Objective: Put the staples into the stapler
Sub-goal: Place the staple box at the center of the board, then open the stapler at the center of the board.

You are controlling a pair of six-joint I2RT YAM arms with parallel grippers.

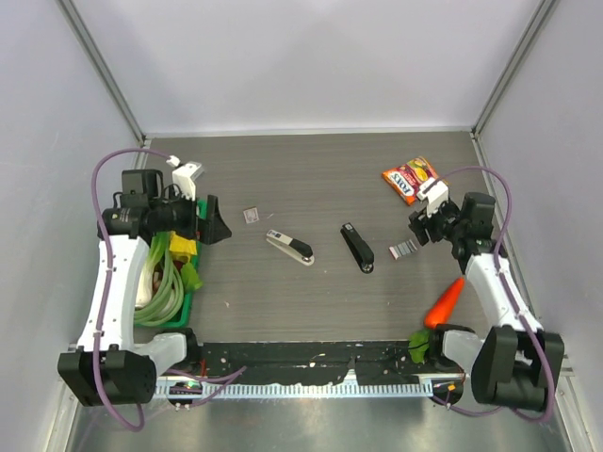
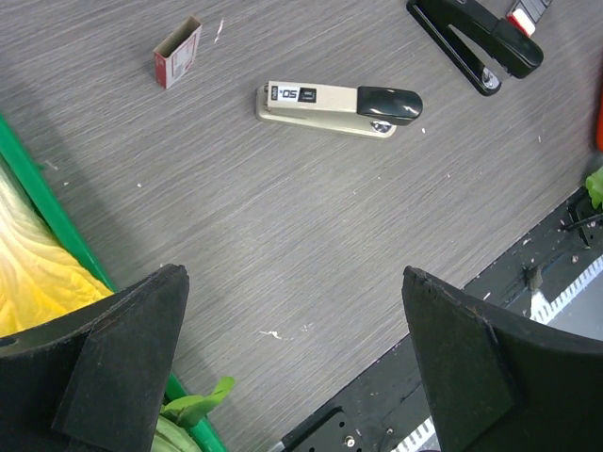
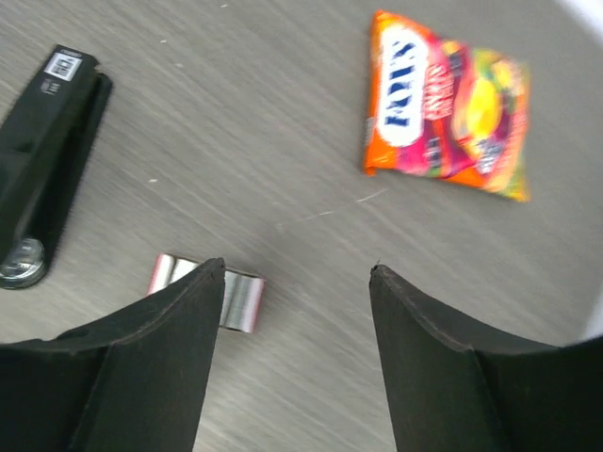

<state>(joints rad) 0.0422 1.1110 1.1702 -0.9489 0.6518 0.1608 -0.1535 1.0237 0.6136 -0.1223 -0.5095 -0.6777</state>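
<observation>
Two staplers [image 1: 290, 248] [image 1: 357, 248], one staple box [image 1: 251, 216], one snack packet [image 1: 410, 178].

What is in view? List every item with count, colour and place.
staples box: one, white and red, left of centre
grey stapler: one, grey and black, centre
black stapler: one, black, right of centre
silver strip: one, silver, right of black stapler
snack packet: one, orange, far right
carrot: one, orange, near right
tray: one, green, near left
left gripper: one, black, open
right gripper: one, black, open
</observation>
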